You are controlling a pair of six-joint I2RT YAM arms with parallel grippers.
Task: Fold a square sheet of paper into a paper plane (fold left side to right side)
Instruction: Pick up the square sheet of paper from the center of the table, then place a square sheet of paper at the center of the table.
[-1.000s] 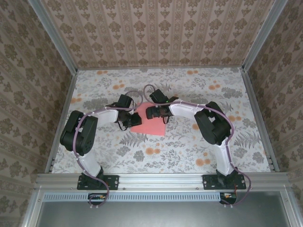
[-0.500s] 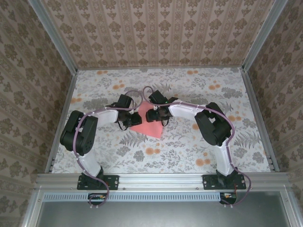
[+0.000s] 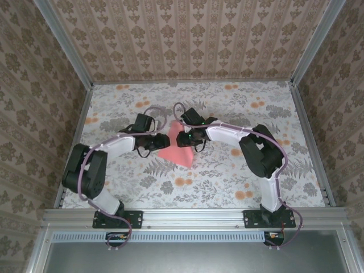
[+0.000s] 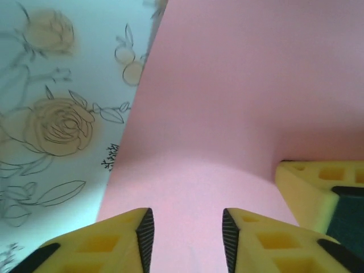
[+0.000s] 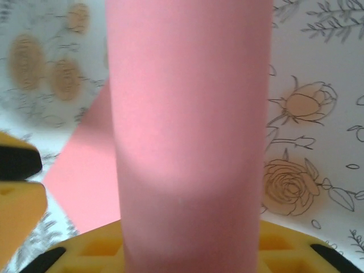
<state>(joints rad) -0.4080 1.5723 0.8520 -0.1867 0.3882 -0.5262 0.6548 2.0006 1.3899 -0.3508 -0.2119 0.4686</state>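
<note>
Although one edge curls upward, the square sheet of paper (image 3: 174, 150) sits mid-table on the flowered tablecloth (image 3: 227, 170).
The left gripper (image 4: 186, 224) holds its 2 fingers spread over it; the right gripper (image 5: 190, 256) has paper rising between its fingers, so its grip cannot be told.

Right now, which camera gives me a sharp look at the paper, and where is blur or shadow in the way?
Top view: evenly lit and sharp, with the paper edges clear. Left wrist view: the paper looks soft, a shadow band crosses it, and the tablecloth flowers are slightly blurred. Right wrist view: the paper is close to the lens and out of focus, its lower part shaded.
</note>
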